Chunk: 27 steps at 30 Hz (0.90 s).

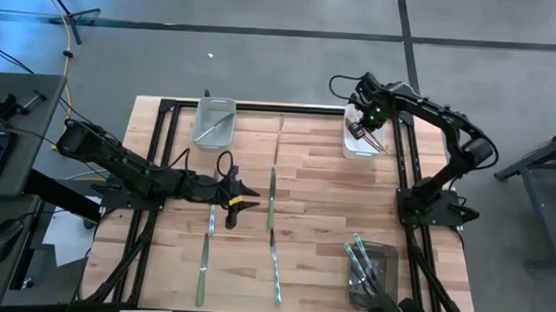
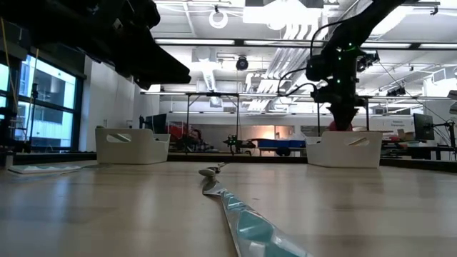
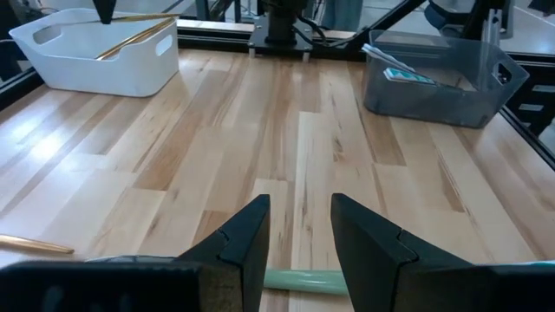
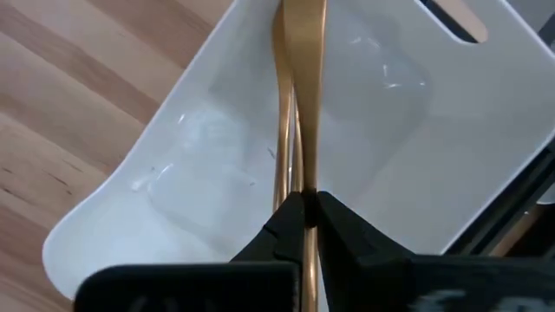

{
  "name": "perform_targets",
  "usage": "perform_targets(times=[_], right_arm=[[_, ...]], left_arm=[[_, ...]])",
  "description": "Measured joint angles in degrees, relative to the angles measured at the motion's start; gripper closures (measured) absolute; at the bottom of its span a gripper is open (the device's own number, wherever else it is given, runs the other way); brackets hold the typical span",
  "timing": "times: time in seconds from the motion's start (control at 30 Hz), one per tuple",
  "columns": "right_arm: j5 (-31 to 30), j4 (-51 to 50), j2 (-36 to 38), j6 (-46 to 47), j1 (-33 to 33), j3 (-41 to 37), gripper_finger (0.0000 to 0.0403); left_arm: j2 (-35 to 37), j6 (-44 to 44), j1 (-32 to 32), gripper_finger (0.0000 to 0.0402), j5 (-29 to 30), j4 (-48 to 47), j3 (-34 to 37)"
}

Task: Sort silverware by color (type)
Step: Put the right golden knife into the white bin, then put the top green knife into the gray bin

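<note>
Your right tool point(image 4: 303, 212) was over the white bin point(image 1: 361, 148) at the counter's point(image 1: 323, 191) far right corner, fingers pressed together & pinching a gold-bronze utensil point(image 4: 299, 104) by its handle; the piece hung down into the bin, which type I couldn't tell. In the high view other gold-bronze pieces point(image 1: 373, 139) lay in that bin.

Your left tool point(image 3: 299, 238) sat well above the counter's left-centre, fingers spread w/ nothing between them. A pale green handle point(image 3: 299, 280) lay on the wood below the fingertips, crosswise to them.

Loose silverware on the counter: 1 silver-and-green piece point(image 1: 271, 198) near centre, 1 iridescent piece point(image 1: 273, 264) in line nearer the front edge, 1 piece point(image 1: 211, 219) partly hidden under the left arm, 1 green-handled knife point(image 1: 202, 270) toward the front left.

The far-left white bin point(image 1: 214, 123) held a silver piece point(image 1: 218, 125). The clear grey bin point(image 1: 372, 273) at front right held blue-green pieces point(image 1: 360, 258).

Low view: the iridescent piece ran from the lens toward mid-counter, the silver-and-green piece point(image 2: 208, 172) beyond it.
</note>
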<state>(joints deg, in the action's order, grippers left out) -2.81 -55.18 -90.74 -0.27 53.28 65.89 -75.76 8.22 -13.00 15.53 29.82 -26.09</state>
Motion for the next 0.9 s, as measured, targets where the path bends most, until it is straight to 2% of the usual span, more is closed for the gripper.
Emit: perform_targets(times=[0.13, 0.37, 0.5, 0.57, 0.67, 0.77, 0.9], right_arm=[[0.00, 0.19, -0.20, 0.00, 0.00, 0.03, 0.0383], [0.00, -1.66, -0.22, 0.26, -0.04, 3.56, 0.0318], [-0.04, -2.55, 1.08, 0.05, -1.06, 5.18, 0.0306], [0.34, -1.57, 2.77, -0.97, -2.41, 4.80, 0.0311], [6.47, 5.00, 6.72, -1.77, -4.27, 0.75, 0.0331], [12.38, 15.16, 11.28, -1.93, -5.74, -5.69, 0.0357], [15.35, 27.79, 17.43, 0.05, -8.81, -15.92, 0.0385]], left_arm=[[-0.01, -0.24, 0.68, 0.0287, -0.17, -0.02, 0.01], [0.00, -0.55, 1.14, 0.0287, -0.17, -0.03, 0.01], [0.00, -0.49, 1.14, 0.0287, -0.17, -0.07, 0.01], [0.00, -0.41, 1.14, 0.0287, -0.17, -0.11, 0.02], [-0.01, -0.42, 1.14, 0.0287, -0.17, -0.47, 0.00], [-0.01, -0.39, 1.14, 0.0287, -0.17, -0.92, 0.02], [-0.01, -0.28, 1.14, 0.0287, -0.17, -1.88, 0.00]])
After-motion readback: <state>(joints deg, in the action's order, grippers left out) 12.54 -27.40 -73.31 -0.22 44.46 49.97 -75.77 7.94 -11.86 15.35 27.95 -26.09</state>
